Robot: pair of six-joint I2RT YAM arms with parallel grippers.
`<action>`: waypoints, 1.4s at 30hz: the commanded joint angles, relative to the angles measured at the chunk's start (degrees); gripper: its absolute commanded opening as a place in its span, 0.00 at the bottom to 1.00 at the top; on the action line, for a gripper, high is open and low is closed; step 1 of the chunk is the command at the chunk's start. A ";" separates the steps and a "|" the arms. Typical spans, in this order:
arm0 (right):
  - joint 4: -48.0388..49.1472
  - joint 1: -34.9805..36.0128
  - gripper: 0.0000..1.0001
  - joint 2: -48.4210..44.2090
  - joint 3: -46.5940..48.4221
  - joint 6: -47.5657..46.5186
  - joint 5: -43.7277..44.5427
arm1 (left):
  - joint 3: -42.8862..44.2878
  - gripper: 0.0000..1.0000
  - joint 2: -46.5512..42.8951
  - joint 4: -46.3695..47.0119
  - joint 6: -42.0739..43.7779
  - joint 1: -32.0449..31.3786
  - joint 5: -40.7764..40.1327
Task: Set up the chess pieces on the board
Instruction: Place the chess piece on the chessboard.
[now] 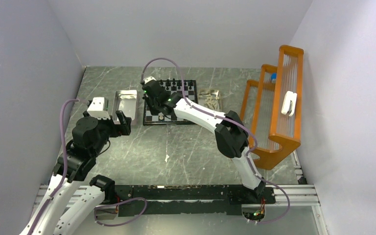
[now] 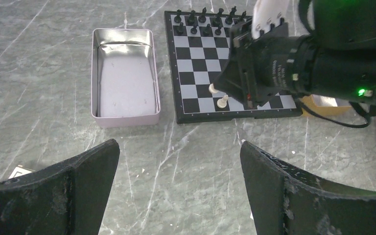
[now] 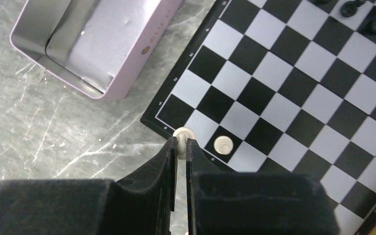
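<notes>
1. My left gripper [image 2: 178, 147] hangs over the bare table with its jaws spread wide. It holds nothing and sits short of the metal tin [image 2: 126, 119].
2. My right gripper [image 3: 181, 146] is pinched tight on a cream chessman [image 3: 183, 133], by the near-left corner of the board [image 3: 293, 73]. I cannot tell which square it is over.
3. I should lower straight down, centre the base on its square, and part the fingers only slightly.
4. A second cream piece [image 3: 223, 144] stands just beside it in the near row. My finger could knock it, so I should lift away vertically.
5. The black pieces [image 2: 200, 22] line the far rows, well apart.
</notes>
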 commanded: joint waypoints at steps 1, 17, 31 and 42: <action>-2.97 1.46 0.04 3.64 4.18 -0.54 3.01 | 1.24 0.98 -0.84 0.30 0.06 0.75 -1.52; -4.31 2.21 0.04 9.82 8.22 -0.67 4.54 | 2.40 0.98 -1.47 -1.69 -1.13 0.75 -6.09; -5.72 1.95 0.05 11.25 8.53 -0.93 5.87 | 2.29 0.98 -1.56 -1.62 -1.22 0.91 -6.06; -5.38 1.30 0.06 12.29 8.29 -0.20 5.21 | 2.05 0.98 -1.48 -1.36 -1.08 0.98 -5.45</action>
